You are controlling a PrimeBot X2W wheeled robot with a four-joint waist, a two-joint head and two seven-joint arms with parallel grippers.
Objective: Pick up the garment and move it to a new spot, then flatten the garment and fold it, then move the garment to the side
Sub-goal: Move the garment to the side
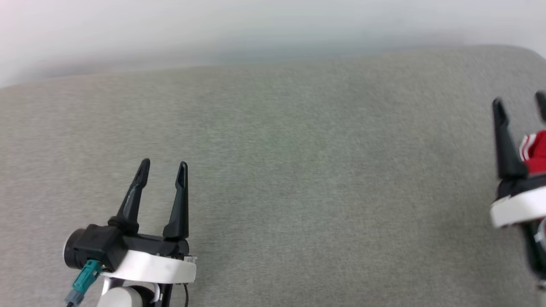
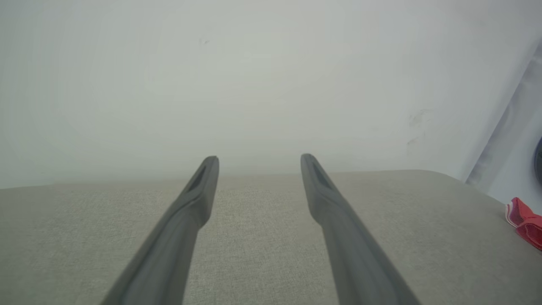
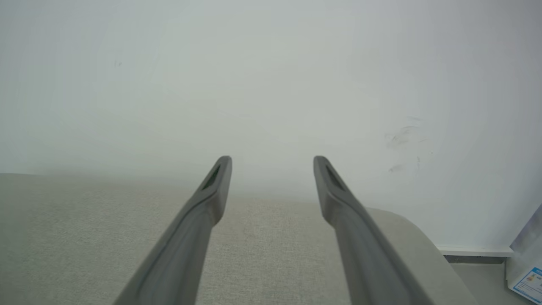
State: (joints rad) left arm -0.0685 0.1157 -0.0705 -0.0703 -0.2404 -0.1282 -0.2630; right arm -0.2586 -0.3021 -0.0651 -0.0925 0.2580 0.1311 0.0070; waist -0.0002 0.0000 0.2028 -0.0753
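Observation:
A small red part of the garment (image 1: 536, 153), with red-white striped trim, shows at the right edge of the grey cushioned surface (image 1: 298, 170). The rest is cut off by the picture's edge. In the left wrist view the garment (image 2: 525, 222) lies on the surface's far right. My right gripper (image 1: 519, 100) stands open over that spot. In its own view, the right gripper (image 3: 272, 159) has nothing between its fingers. My left gripper (image 1: 164, 164) is open and empty at the lower left, far from the garment. The left wrist view shows the left gripper (image 2: 259, 159) above bare fabric.
A white wall (image 1: 256, 30) rises behind the surface. The surface's rounded right corner (image 3: 423, 245) drops off to the floor. A white box with a blue label (image 3: 527, 275) stands there.

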